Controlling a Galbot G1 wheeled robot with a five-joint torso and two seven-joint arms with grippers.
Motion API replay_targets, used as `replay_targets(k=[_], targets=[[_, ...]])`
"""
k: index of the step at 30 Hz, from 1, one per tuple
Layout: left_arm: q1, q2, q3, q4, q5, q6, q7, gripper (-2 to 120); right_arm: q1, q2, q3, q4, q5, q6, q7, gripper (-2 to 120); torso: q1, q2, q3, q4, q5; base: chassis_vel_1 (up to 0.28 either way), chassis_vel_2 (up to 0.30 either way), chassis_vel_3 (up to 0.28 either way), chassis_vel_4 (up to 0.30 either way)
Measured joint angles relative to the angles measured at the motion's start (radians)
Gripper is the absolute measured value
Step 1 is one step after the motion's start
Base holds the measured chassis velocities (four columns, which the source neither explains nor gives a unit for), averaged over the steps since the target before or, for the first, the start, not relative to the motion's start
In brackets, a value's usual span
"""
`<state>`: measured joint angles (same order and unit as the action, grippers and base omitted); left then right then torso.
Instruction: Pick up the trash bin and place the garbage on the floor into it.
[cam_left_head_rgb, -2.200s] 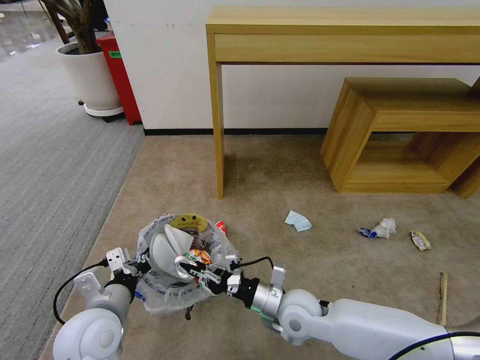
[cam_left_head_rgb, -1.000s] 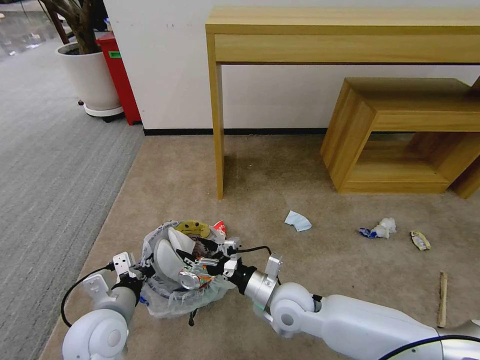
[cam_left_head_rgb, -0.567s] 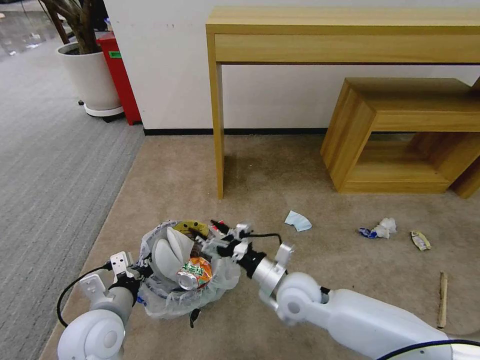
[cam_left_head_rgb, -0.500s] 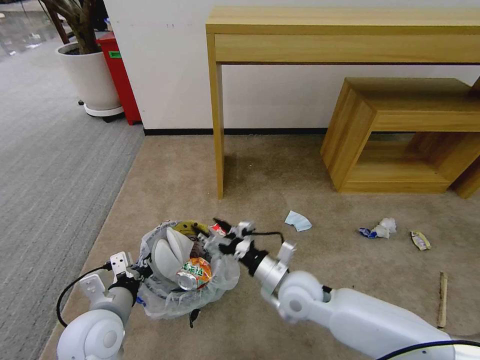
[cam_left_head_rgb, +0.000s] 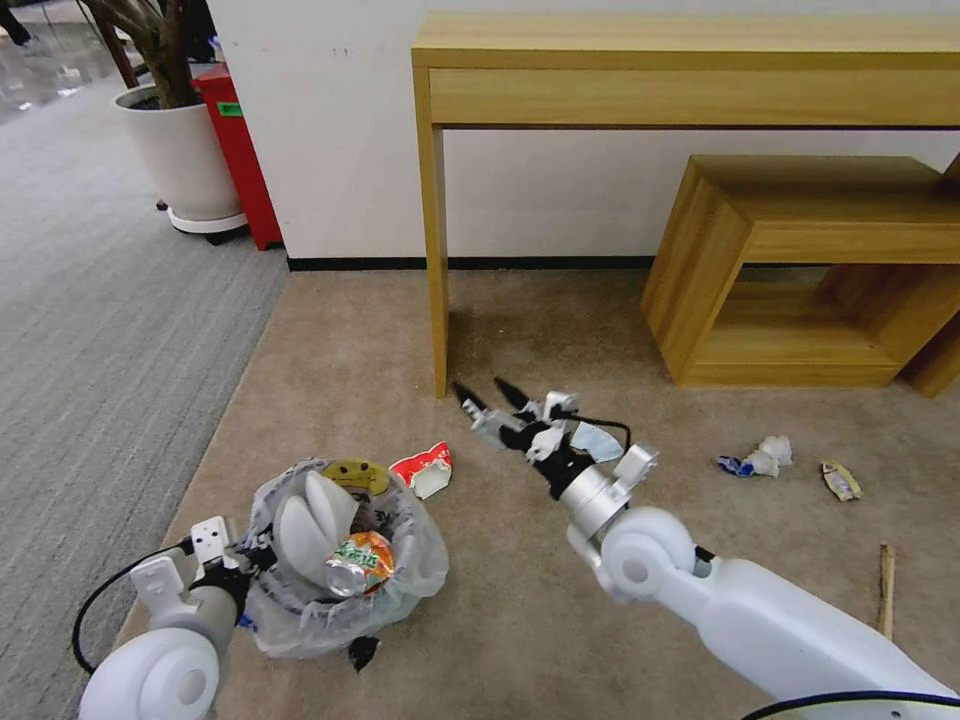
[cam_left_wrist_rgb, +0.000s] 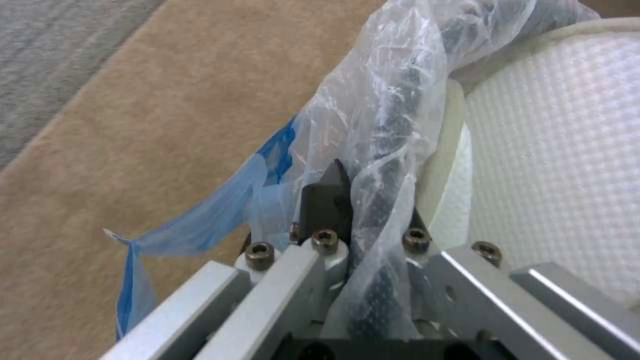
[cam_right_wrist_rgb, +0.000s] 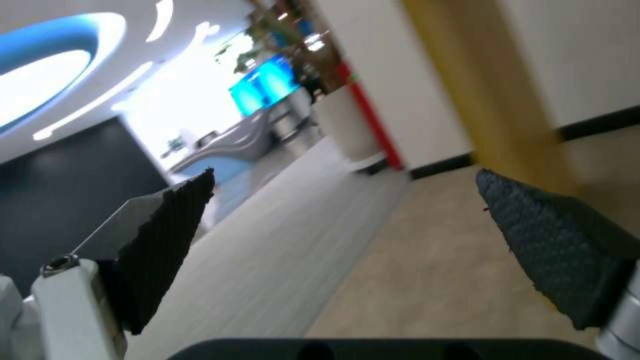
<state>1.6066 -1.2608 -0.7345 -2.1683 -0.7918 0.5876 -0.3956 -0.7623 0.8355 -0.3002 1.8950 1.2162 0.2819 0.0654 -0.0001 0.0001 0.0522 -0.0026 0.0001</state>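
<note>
The trash bin (cam_left_head_rgb: 385, 585), dark and lined with a clear bag with a yellow smiley, hangs low at the front left. It holds two white slippers (cam_left_head_rgb: 300, 520) and a crushed can (cam_left_head_rgb: 355, 562). My left gripper (cam_left_head_rgb: 237, 575) is shut on its bagged rim (cam_left_wrist_rgb: 393, 125), beside a slipper (cam_left_wrist_rgb: 553, 150). My right gripper (cam_left_head_rgb: 485, 397) is open and empty, in the air near the table leg, its fingertips (cam_right_wrist_rgb: 167, 240) spread wide. Garbage lies on the beige floor (cam_left_head_rgb: 560, 330): a red wrapper (cam_left_head_rgb: 425, 468), a blue-white scrap (cam_left_head_rgb: 603, 442), crumpled paper (cam_left_head_rgb: 768, 455), a wrapper (cam_left_head_rgb: 840, 480) and a wooden stick (cam_left_head_rgb: 885, 598).
A tall wooden table (cam_left_head_rgb: 690, 60) stands against the wall, its leg (cam_left_head_rgb: 436, 260) just beyond my right gripper. A low wooden bench (cam_left_head_rgb: 800, 270) sits at the right. A white plant pot (cam_left_head_rgb: 185, 150) and red bin (cam_left_head_rgb: 240, 150) stand at the back left on grey ribbed carpet (cam_left_head_rgb: 90, 330).
My right gripper let the crushed can go into the bin, opened, and pulled away to the right and forward toward the table leg. The bin shifted slightly left and nearer.
</note>
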Motion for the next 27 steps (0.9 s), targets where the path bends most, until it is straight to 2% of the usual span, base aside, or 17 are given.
replay_targets(k=[2,10,12,14,18,22,27], targets=[[0.011,-0.006,-0.018,-0.009,0.002,0.002,-0.008,1,-0.039,-0.003,0.065,-0.009,-0.024,-0.004,0.021,100,0.000,0.000,0.000,-0.0001,0.0000,0.000,0.000,0.000,0.000],[0.039,-0.017,-0.076,-0.024,0.013,0.008,-0.021,1,-0.147,-0.009,0.194,-0.056,-0.141,-0.009,0.120,100,0.000,0.000,0.000,0.0000,0.0002,0.000,0.000,0.000,0.000],[0.041,-0.017,-0.078,-0.025,0.013,0.008,-0.021,1,-0.150,-0.009,0.198,-0.057,-0.145,-0.009,0.124,100,0.000,0.000,0.000,0.0000,0.0003,0.000,0.000,0.000,0.000],[0.058,-0.017,-0.102,-0.036,0.013,0.008,-0.019,1,-0.193,-0.004,0.252,-0.072,-0.197,-0.023,0.188,100,0.000,0.000,0.000,-0.0004,-0.0002,0.000,0.000,0.000,0.000],[0.075,-0.016,-0.131,-0.049,0.010,0.008,-0.017,1,-0.222,-0.002,0.282,-0.097,-0.245,-0.029,0.228,100,0.000,0.000,0.000,0.0000,-0.0001,0.000,0.000,0.000,0.000],[0.087,-0.015,-0.165,-0.054,0.004,0.008,-0.014,1,-0.241,0.002,0.295,-0.139,-0.322,-0.013,0.235,100,0.000,0.000,0.000,-0.0003,0.0001,0.000,0.000,0.000,0.000],[0.102,-0.020,-0.183,-0.055,0.002,0.009,-0.013,1,-0.242,0.012,0.295,-0.166,-0.356,0.001,0.241,100,0.000,0.000,0.000,-0.0001,-0.0001,0.000,0.000,0.000,0.000]])
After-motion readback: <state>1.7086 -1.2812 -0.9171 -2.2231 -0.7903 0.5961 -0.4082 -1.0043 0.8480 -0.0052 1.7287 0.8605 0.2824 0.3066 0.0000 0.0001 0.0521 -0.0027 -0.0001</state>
